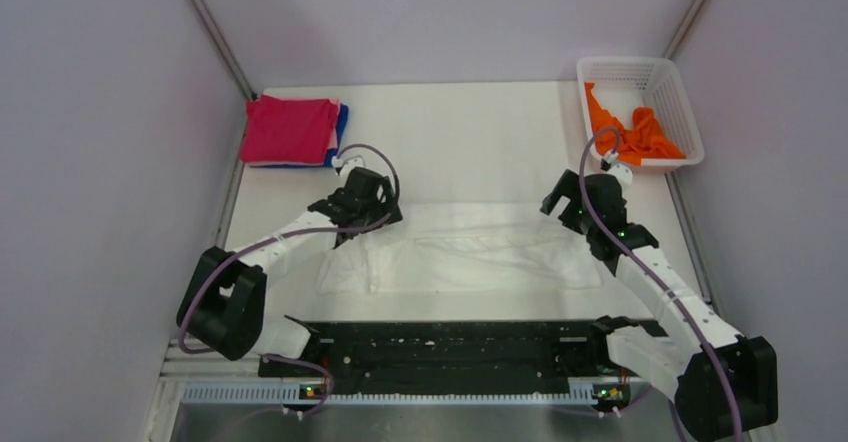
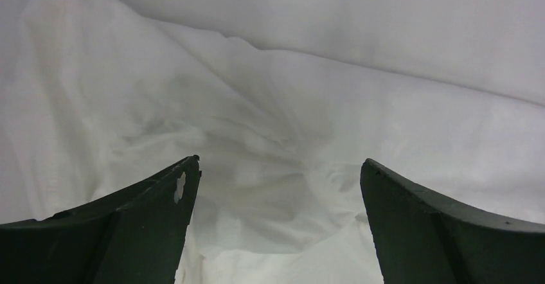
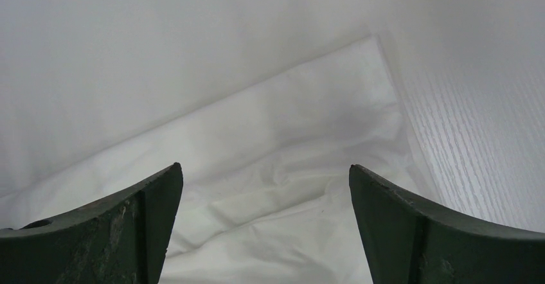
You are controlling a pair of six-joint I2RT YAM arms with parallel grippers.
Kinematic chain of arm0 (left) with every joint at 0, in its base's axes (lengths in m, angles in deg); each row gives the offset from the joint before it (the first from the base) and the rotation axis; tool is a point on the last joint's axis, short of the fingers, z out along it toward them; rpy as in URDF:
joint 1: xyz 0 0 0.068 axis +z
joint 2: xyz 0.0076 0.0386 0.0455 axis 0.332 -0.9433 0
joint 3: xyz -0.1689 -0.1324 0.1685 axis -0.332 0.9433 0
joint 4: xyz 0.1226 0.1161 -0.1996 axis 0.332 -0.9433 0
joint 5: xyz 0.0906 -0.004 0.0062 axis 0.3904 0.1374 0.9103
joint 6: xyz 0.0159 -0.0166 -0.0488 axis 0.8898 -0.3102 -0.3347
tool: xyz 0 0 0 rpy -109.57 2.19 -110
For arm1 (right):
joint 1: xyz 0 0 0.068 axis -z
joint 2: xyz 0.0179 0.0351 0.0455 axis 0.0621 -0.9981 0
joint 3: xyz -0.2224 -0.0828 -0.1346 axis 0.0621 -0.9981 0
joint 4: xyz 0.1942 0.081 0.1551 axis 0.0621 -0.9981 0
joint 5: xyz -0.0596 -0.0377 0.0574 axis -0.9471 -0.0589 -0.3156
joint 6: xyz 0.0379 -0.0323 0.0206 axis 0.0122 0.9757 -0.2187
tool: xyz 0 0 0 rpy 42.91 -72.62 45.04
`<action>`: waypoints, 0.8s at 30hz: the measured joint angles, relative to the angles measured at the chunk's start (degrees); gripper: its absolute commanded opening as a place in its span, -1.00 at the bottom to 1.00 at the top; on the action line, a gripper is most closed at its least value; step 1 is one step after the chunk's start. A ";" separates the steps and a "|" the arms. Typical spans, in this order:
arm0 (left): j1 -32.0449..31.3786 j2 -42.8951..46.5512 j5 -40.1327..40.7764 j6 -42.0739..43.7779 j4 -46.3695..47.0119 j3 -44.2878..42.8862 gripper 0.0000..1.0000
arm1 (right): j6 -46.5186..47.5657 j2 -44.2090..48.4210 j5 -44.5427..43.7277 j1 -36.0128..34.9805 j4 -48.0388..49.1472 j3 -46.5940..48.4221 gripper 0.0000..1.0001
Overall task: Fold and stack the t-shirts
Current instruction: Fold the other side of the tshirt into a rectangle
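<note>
A large white t-shirt [image 1: 470, 257] lies spread across the middle of the table as a wide, wrinkled band. My left gripper [image 1: 372, 220] hovers over its left end; in the left wrist view it [image 2: 279, 168] is open with rumpled white cloth [image 2: 270, 123] between the fingers. My right gripper [image 1: 556, 210] is over the shirt's right end; in the right wrist view it [image 3: 265, 171] is open above the cloth's corner [image 3: 347, 91]. A folded magenta-red shirt [image 1: 288, 129] lies on a blue one [image 1: 341, 122] at the back left. An orange shirt [image 1: 640, 130] is crumpled in the basket.
A white plastic lattice basket [image 1: 672, 82] stands at the back right corner. A black rail [image 1: 450, 347] runs along the near edge between the arm bases. Grey walls close in on the left, back and right.
</note>
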 measured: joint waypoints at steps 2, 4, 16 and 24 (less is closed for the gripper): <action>-0.24 -1.31 -4.42 0.76 1.07 -0.70 0.98 | 0.02 0.50 0.00 0.00 0.37 -0.24 0.97; -1.14 -1.36 -8.50 1.49 1.81 -0.57 0.98 | 0.02 0.83 -0.02 0.00 0.46 -0.37 0.98; -13.35 10.01 -23.37 -0.07 -1.75 9.46 0.98 | 0.42 2.60 -0.02 0.00 0.46 -0.66 0.97; -17.84 19.98 -17.70 -3.17 -5.68 10.03 0.98 | 0.66 3.69 0.24 0.00 0.61 -0.74 0.97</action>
